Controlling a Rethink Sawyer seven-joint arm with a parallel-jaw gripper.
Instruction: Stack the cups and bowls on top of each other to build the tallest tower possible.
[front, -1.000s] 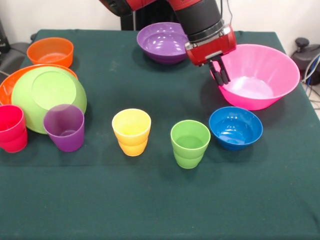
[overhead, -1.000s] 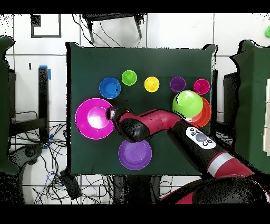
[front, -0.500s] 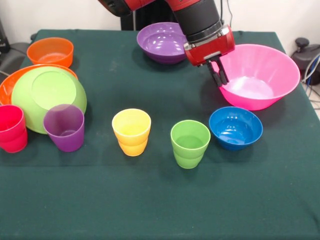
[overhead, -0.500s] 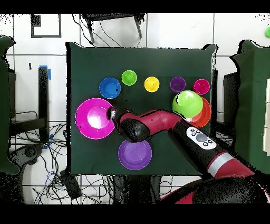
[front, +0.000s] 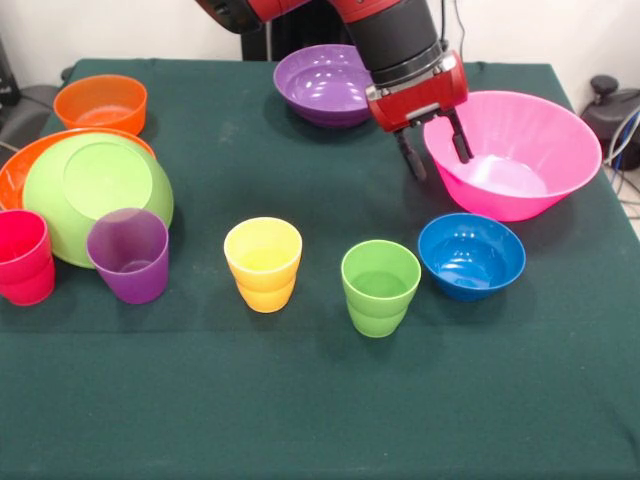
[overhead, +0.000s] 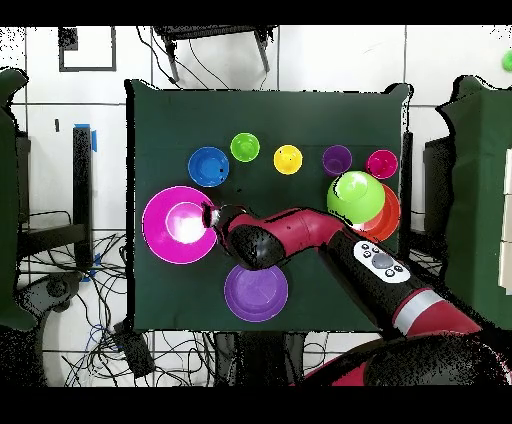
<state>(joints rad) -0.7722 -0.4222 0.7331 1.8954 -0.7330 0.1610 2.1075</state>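
The robot's hand (front: 435, 152) hangs at the near-left rim of the pink bowl (front: 530, 130), its 2 fingers (front: 408, 160) spread apart, one outside the wall and one just inside it, so the rim sits between them without being pinched any more. From where I stand this looks like letting go of the biggest bowl, which stands upright on the tabletop (front: 300, 400) and would have to be turned over to serve as a base. The next move calls for drawing the open hand away from that thin rim without nudging the blue bowl (front: 471, 255) just in front of it.

Behind the arm sits the purple bowl (front: 325, 85), also upright. In a row toward me stand the green cup (front: 380, 287), the yellow cup (front: 263, 264), the purple cup (front: 129, 254) and the red cup (front: 24, 256). At the far left the lime green bowl (front: 95, 195) lies tipped inside the large orange bowl (front: 20, 170), with the small orange bowl (front: 100, 103) behind them. No tower stands yet; all 10 pieces are spread about.
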